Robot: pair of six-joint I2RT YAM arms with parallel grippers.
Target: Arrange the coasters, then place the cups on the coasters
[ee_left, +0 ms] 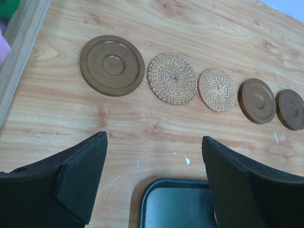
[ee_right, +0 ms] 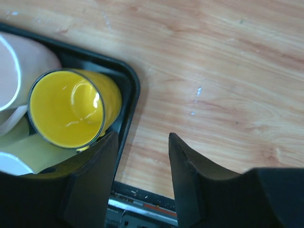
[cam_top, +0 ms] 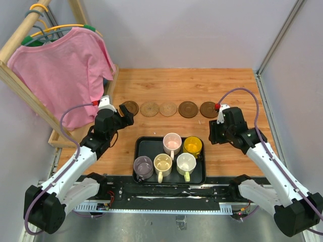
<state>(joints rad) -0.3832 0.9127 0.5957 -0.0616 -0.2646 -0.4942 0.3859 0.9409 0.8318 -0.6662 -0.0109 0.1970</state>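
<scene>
Five coasters lie in a row across the table: dark brown [cam_top: 130, 107], tan woven [cam_top: 149, 109], tan woven [cam_top: 168, 109], dark brown [cam_top: 187, 109] and dark brown [cam_top: 208, 109]. The left wrist view shows the same row, from the large dark coaster [ee_left: 112, 65] to the last one [ee_left: 290, 109]. Five cups stand in the black tray [cam_top: 139, 151]: pink [cam_top: 172, 142], amber [cam_top: 192, 145], purple [cam_top: 143, 166], cream-yellow [cam_top: 163, 164] and pale green [cam_top: 185, 163]. My left gripper [cam_top: 124, 114] [ee_left: 154, 137] hangs open and empty near the leftmost coaster. My right gripper [cam_top: 215, 136] [ee_right: 142, 135] is open and empty beside the tray's right edge, next to the amber cup [ee_right: 66, 107].
A pink shirt [cam_top: 63, 65] hangs on a wooden rack [cam_top: 20, 85] at the back left, its base [cam_top: 63, 140] near my left arm. Grey walls close in the back and right. A metal rail [cam_top: 166, 194] runs along the near edge.
</scene>
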